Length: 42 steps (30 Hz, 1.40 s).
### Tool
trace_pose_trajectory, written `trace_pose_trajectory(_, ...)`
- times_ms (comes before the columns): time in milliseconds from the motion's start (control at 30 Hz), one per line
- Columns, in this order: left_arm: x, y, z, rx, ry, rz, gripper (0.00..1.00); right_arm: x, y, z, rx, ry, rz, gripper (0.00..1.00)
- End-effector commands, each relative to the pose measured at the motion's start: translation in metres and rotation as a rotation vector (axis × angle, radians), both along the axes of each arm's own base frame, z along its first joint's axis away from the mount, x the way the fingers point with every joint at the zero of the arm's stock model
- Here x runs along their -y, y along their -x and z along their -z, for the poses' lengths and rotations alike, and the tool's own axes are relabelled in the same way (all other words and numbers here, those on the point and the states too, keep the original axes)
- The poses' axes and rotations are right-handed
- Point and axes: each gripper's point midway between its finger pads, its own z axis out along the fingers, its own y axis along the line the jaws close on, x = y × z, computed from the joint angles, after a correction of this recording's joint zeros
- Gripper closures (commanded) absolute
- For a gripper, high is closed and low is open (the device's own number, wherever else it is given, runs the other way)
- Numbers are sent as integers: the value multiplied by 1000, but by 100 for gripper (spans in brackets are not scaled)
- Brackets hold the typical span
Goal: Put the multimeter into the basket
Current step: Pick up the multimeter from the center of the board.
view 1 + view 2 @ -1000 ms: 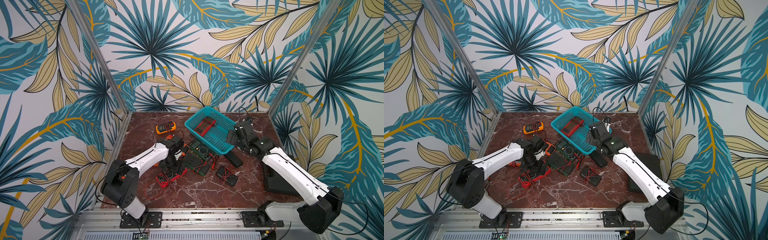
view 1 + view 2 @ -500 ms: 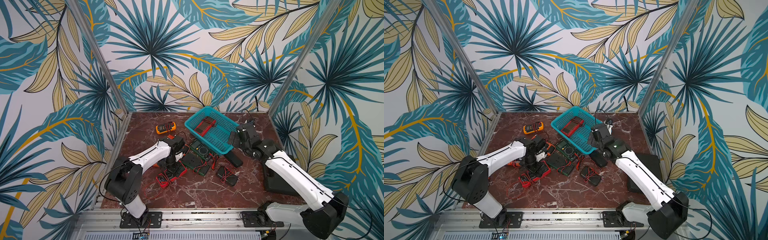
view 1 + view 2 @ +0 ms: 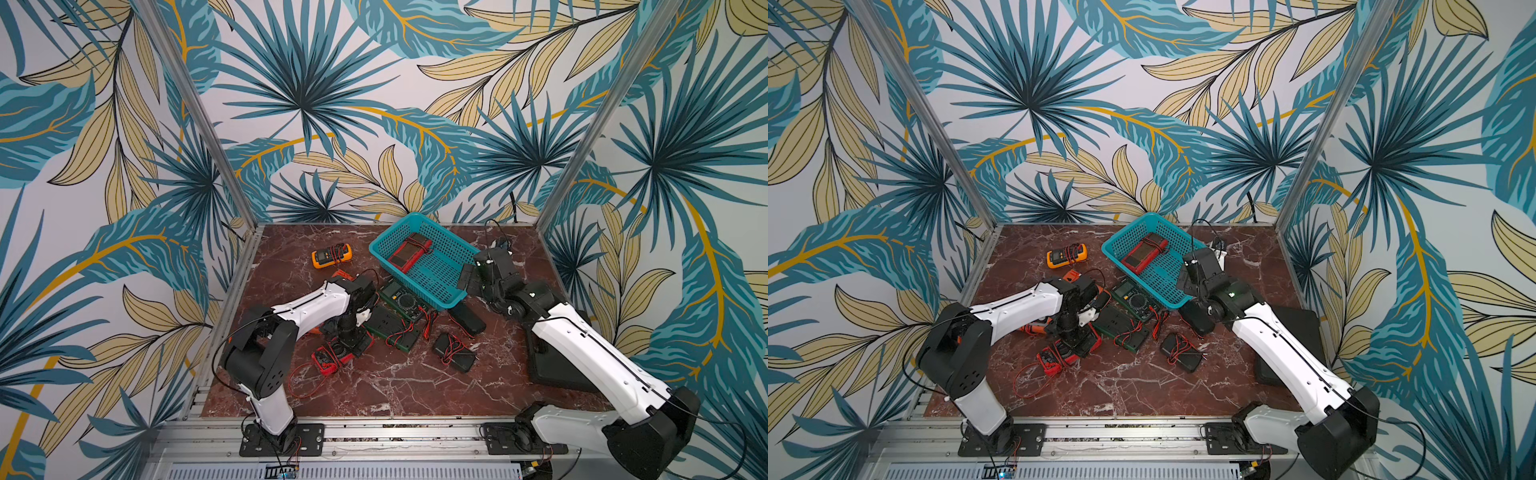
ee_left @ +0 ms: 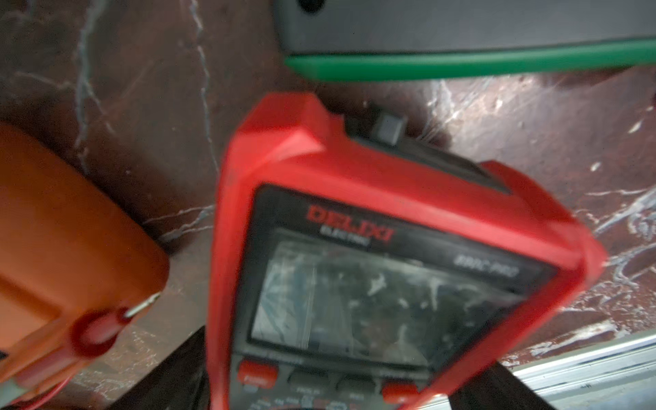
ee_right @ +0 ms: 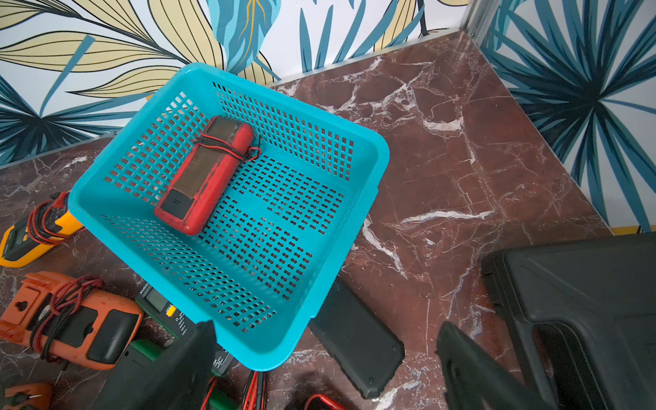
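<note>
**Fig.** Left fingers point(image 4: 170, 383), spread apart, point down at the desk point(image 4: 142, 106) and straddle the red multimeter point(image 4: 390, 248), which lies face up between them; whether they touch it cannot be told. Right fingers point(image 5: 472, 372), likewise apart, flank the near corner of the basket point(image 5: 255, 349). Beyond them, inside the basket, lies a second red meter point(image 5: 209, 174) wrapped in its leads.
</note>
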Motion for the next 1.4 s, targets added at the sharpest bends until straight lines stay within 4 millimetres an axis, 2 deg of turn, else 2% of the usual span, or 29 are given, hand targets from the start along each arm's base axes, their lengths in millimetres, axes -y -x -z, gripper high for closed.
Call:
trace_pose_trajectory(0, 5, -9, 2, 24, -2, 6, 0, 3, 1, -2, 17, 20, 2, 0)
trace_pose_trajectory(100, 3, -10, 6, 17, -17, 5, 2, 4, 2, -3, 20, 20, 6, 1)
trace_pose_trajectory(233, 9, -1, 6, -33, 11, -5, 25, 6, 3, -6, 30, 19, 11, 1)
trace_pose_trajectory(367, 6, 2, -5, -11, 16, -23, 41, 10, 4, -9, 40, 29, 22, 1)
trace_pose_trajectory(433, 6, 2, -16, 14, 32, -31, 49, 12, 4, -11, 47, 33, 31, 1)
trace_pose_trajectory(633, 6, -4, -58, 124, 74, -57, 86, 10, 3, -9, 44, 21, 33, 1)
trace_pose_trajectory(800, 10, -16, -93, 228, 125, -81, 97, 0, 2, -4, 26, -7, -8, 1)
trace_pose_trajectory(900, 15, -27, -118, 308, 168, -96, 100, -22, 0, -3, 21, -67, -119, 0)
trace_pose_trajectory(1100, 35, -50, -166, 481, 321, -102, 100, -106, 6, -9, 21, -332, -514, 1)
trace_pose_trajectory(1200, 45, -61, -183, 555, 395, -88, 100, -143, 12, -16, 4, -477, -668, 1)
trace_pose_trajectory(1367, 55, -71, -196, 635, 455, -45, 100, -186, 19, -22, -23, -601, -815, 2)
